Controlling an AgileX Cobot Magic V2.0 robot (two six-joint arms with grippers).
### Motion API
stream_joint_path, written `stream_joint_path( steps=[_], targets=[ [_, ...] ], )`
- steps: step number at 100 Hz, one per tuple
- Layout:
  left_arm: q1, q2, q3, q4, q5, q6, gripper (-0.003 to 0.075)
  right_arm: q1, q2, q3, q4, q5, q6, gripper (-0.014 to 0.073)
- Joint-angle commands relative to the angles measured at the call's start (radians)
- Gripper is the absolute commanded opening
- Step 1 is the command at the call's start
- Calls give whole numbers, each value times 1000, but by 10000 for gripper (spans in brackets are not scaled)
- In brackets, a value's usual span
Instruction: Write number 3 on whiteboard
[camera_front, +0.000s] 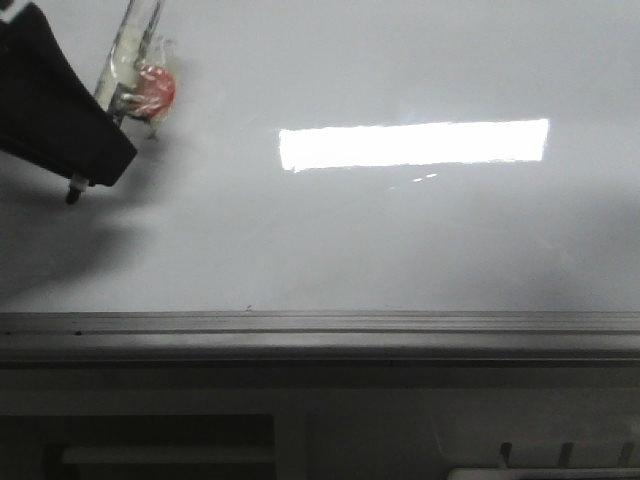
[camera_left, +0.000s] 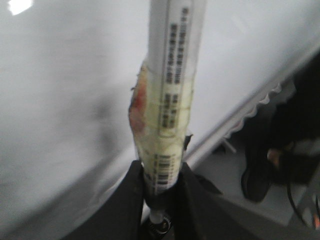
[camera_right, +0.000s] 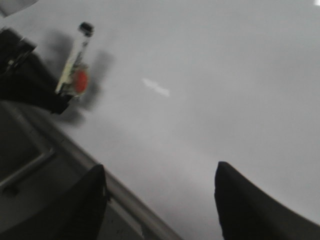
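The whiteboard (camera_front: 400, 230) fills the front view, glossy white-grey, with a bright rectangular light patch and a grey metal edge strip (camera_front: 320, 325) along its near side. No stroke of the number 3 shows in any view. My left gripper (camera_front: 85, 150) is at the far left over the board, shut on a white marker pen (camera_front: 130, 60) wrapped in tape with a red patch. The pen's black tip (camera_front: 72, 192) pokes out below the fingers, close to the board. The left wrist view shows the jaws (camera_left: 160, 190) clamped on the pen (camera_left: 172, 90). My right gripper (camera_right: 160, 185) is open and empty over the board's near edge.
Below the edge strip the front view shows a dark frame and a grey shelf (camera_front: 300, 440). The right wrist view shows the left gripper (camera_right: 25, 75) with the pen (camera_right: 75, 60) across the board. A dark shoe-like shape (camera_left: 260, 175) lies beyond the board's edge.
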Motion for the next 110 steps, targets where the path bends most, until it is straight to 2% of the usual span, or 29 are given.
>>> stream_joint_path(
  steps=[1,17,29,45,57,70,94,110],
  targets=[
    [-50,-77,-55,-24,125,168,-20,95,51,-88,16,27,-55,419],
    [-137,-190,-61,-8,282,420,-21,311,137,-144,16,-17,-88,419],
    [-174,-266,-61,43,270,471,-21,429,197,-154,16,-103,-88,421],
    [-174,-323,-61,69,265,471,-20,521,264,-154,16,-195,-88,421],
    [-174,-327,-61,69,277,471,-20,578,293,-154,16,-286,-88,421],
    [-174,-327,-61,69,295,471,-20,624,319,-156,16,-319,-88,421],
    [-174,-324,-61,65,313,471,-20,637,365,-244,28,-310,-88,421],
    [-174,-313,-61,49,322,471,-20,637,428,-302,37,-224,-88,420]
  ],
)
